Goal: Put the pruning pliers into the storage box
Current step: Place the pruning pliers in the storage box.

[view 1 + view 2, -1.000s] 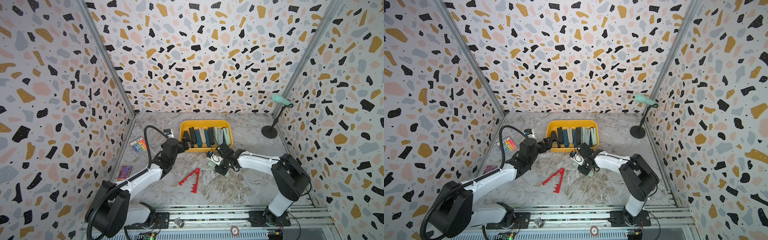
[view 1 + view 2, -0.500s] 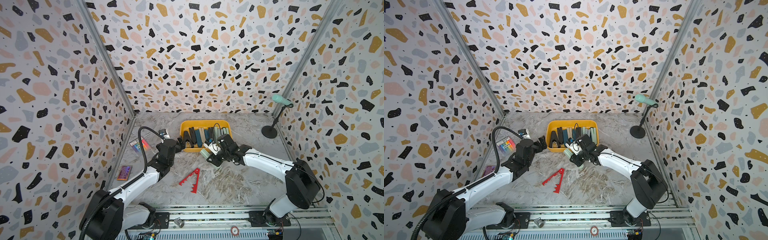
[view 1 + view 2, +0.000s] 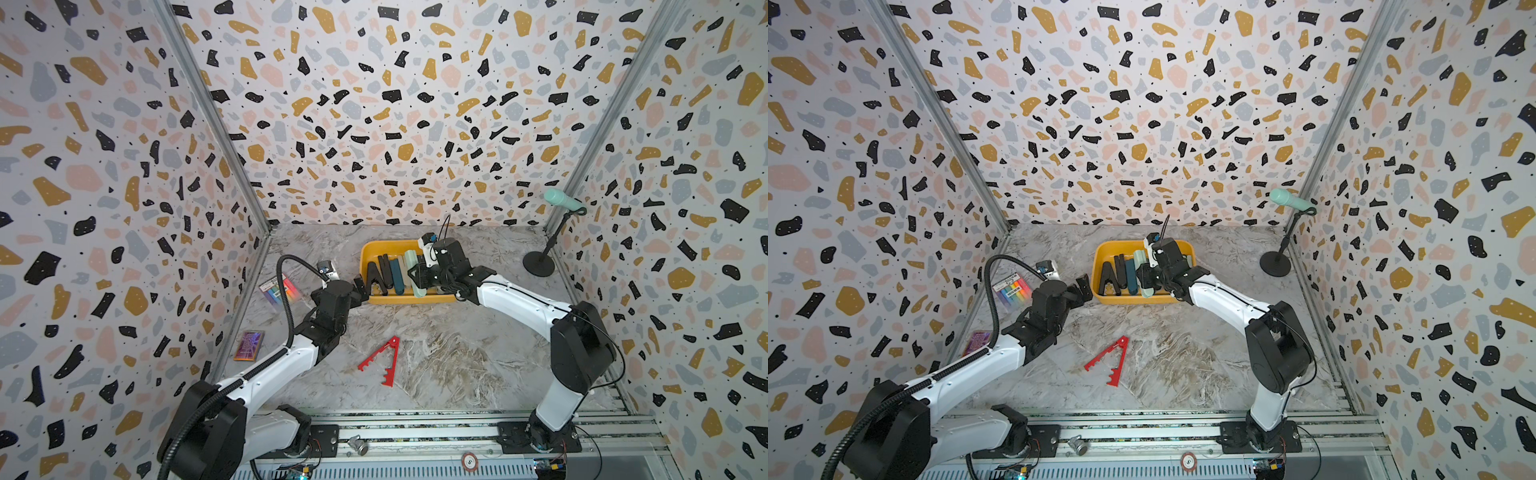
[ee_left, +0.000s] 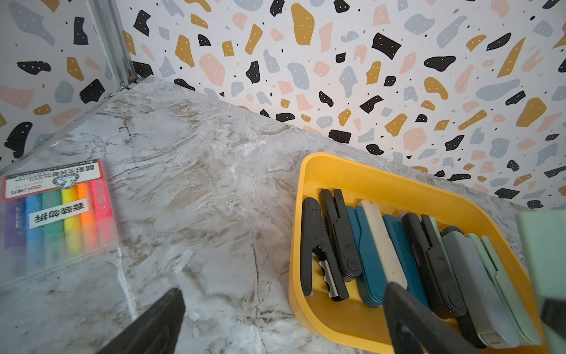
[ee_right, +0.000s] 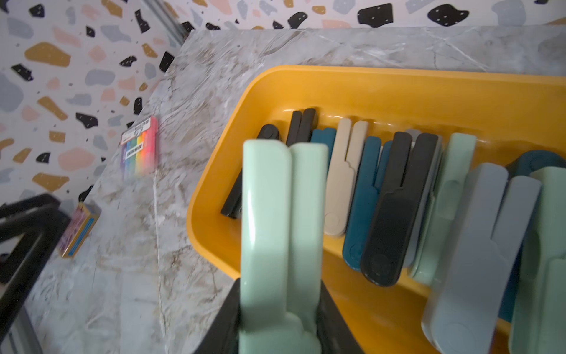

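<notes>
The right claw [image 3: 420, 277] is gripping the mint green pliers [image 5: 275, 230] narrowly by their joint end, and the two arms of the tool are lying closed against each other. It is holding them over the front part of the storage box [image 3: 365, 257]; I cannot tell if they are touching it. Inside the box a row of pliers [image 4: 370, 245] in black, teal, beige, grey and mint is lying side by side. The left claw [image 3: 1084, 287] is standing wide, holding nothing, just beside the front left corner of the box. The red pliers [image 3: 381, 360] are lying open on the desk [image 3: 457, 340], well apart from the box. A rainbow packet [image 3: 279, 291] and a purple card [image 3: 249, 344] are resting near the left wall.
</notes>
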`<state>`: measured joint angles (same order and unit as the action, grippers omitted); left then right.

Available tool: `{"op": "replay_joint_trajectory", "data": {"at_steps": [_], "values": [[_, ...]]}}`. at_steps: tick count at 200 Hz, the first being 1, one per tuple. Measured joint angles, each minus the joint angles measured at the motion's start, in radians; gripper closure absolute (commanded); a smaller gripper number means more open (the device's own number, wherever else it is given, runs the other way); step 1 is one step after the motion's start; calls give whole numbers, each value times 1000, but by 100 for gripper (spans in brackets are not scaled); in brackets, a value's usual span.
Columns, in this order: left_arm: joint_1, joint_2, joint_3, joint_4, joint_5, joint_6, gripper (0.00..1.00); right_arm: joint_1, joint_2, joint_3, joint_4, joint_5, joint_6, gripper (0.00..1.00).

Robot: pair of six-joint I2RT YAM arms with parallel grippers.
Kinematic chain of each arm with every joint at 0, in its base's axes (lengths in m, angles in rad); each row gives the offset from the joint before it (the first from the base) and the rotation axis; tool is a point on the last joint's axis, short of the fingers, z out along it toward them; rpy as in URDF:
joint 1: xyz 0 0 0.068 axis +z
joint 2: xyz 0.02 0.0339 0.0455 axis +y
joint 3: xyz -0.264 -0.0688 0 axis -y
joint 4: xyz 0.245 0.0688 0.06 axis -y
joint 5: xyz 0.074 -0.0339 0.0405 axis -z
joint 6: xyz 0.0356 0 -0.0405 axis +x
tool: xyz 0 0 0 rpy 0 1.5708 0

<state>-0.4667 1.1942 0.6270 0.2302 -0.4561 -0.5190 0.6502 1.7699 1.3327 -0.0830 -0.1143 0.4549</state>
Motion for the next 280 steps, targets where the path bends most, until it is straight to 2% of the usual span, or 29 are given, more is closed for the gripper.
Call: {"op": "replay_joint_trajectory", "data": {"at_steps": [38, 80, 126, 193, 219, 246, 280], "values": [[0, -1, 0, -6, 6, 3, 1, 3, 79, 24, 40, 79, 108, 100], [0, -2, -2, -7, 11, 6, 1, 13, 201, 158, 34, 183, 173, 100], [0, -6, -13, -14, 13, 7, 0, 26, 363, 343, -52, 267, 184, 93], [0, -39, -40, -21, 11, 7, 0, 23, 451, 410, -164, 333, 183, 93], [0, -50, -49, -22, 9, 7, 0, 23, 459, 422, -181, 349, 183, 88], [0, -61, -55, -21, 2, 8, 1, 23, 469, 446, -209, 362, 180, 77], [0, -68, -58, -31, -2, 13, 1, 23, 528, 536, -253, 370, 170, 71]]}}
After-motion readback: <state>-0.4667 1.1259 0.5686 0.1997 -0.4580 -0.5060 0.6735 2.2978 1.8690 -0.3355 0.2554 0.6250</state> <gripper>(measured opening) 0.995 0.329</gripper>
